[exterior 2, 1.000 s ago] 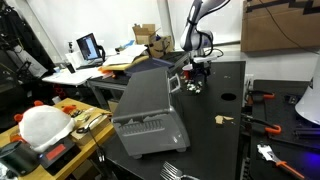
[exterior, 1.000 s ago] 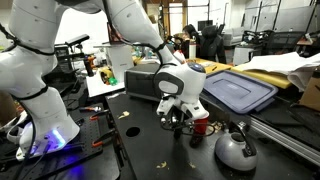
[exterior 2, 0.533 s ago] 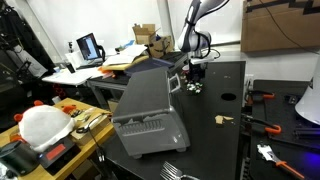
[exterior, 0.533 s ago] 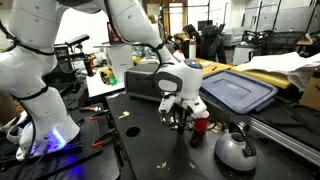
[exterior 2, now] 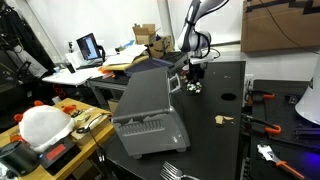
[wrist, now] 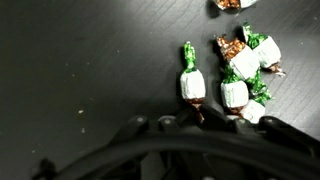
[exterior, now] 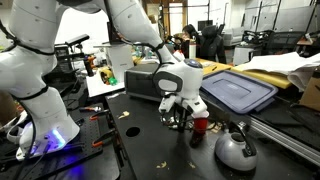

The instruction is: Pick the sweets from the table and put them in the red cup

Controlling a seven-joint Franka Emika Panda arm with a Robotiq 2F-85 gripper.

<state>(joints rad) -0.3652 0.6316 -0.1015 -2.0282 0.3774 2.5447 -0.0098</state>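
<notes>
Jaws: sitting slightly nearer the cup (exterior: pixel 201 126) than a second ago, hovering low over the desk (wrist: pixel 80 60); opening cannot be told. Sweets (wrist: pixel 238 72): lying bunched just beyond the jaws, slightly right. Lone piece (wrist: pixel 191 80): lying nearest, its long axis pointing straight away from them.

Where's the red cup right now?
In an exterior view, the red cup stands on the table close beside the gripper, between it and the kettle.
</notes>
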